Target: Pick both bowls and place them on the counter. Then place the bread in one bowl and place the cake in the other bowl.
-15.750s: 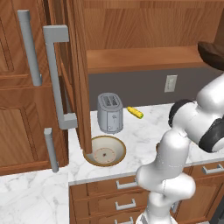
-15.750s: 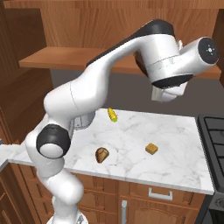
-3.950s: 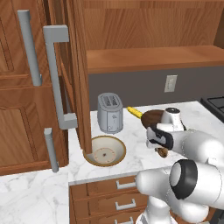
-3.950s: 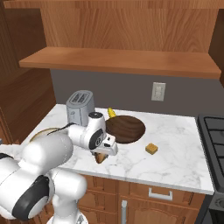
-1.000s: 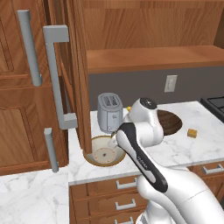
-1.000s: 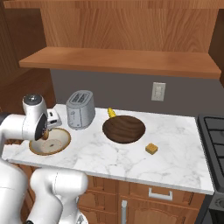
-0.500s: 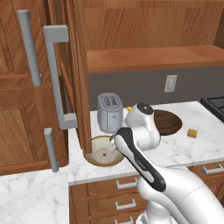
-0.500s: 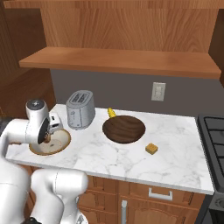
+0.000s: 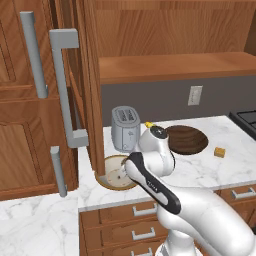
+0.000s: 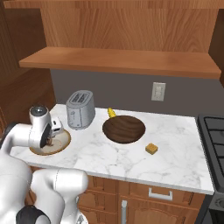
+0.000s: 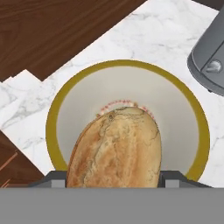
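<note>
Two bowls sit on the counter (image 10: pixel 131 162), both already down, so my judgement is that the bread is the step in hand. Left to right in the right base view: the gripper (image 10: pixel 53 136) hangs over the beige bowl (image 10: pixel 61 144) at the counter's left end; beyond the jaws stands a grey metal toaster (image 10: pixel 80 109); further right a yellow cylinder (image 10: pixel 111 113) touches the rim of the dark wooden bowl (image 10: pixel 124 129); the cake (image 10: pixel 151 148), a small tan cube, lies well apart to the right on bare marble. In the hand view the bread (image 11: pixel 116 148) sits clamped between the jaws, each fingertip pressing one flank of the loaf, directly above the bowl's pale centre with its faint ring of red dots. Bread: knobbly crackled crust, oval, matte brown; I judge it light, stiff enough at the crust, and not slippery. The hold across its narrow waist looks sound. The beige bowl is smooth glazed ceramic, mustard-brown rim, wide and shallow, likely fragile, so a low release is advisable. The cake looks light and crumbly; a gentle pinch on two opposite flat faces should serve.
</note>
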### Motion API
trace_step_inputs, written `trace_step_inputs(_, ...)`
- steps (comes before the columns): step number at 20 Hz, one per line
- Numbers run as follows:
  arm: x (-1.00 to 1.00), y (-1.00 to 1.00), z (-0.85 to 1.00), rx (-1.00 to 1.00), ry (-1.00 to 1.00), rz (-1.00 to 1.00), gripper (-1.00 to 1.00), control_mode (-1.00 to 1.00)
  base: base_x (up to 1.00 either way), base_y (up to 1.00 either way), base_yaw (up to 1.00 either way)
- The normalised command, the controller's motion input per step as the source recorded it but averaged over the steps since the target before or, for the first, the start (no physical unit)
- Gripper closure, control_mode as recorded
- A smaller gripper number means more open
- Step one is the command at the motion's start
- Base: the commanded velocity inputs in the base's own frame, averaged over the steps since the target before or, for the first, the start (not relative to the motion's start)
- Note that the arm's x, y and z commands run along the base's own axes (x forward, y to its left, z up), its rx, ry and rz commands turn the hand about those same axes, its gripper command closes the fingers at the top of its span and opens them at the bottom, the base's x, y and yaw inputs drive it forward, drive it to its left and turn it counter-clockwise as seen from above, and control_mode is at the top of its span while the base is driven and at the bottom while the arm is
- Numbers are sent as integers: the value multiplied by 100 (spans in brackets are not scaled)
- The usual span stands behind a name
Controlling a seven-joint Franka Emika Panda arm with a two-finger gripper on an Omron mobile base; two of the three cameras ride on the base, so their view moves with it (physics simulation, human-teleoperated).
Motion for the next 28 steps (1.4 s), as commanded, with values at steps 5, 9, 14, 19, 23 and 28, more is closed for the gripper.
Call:
trace_step_inputs(5, 14, 8, -19, 0, 4, 0, 100, -100, 0, 0, 0)
trace_step_inputs(9, 6, 8, -20, 0, 3, 0, 100, -100, 0, 0, 0)
trace_step_inputs(14, 7, 5, -20, 0, 1, 0, 100, -100, 0, 0, 0)
trace_step_inputs(19, 0, 8, -23, 0, 0, 0, 100, -100, 0, 0, 0)
trace_step_inputs(23, 7, 1, -20, 0, 0, 0, 100, -100, 0, 0, 0)
trace_step_inputs(28, 6, 1, -20, 0, 0, 0, 100, -100, 0, 0, 0)
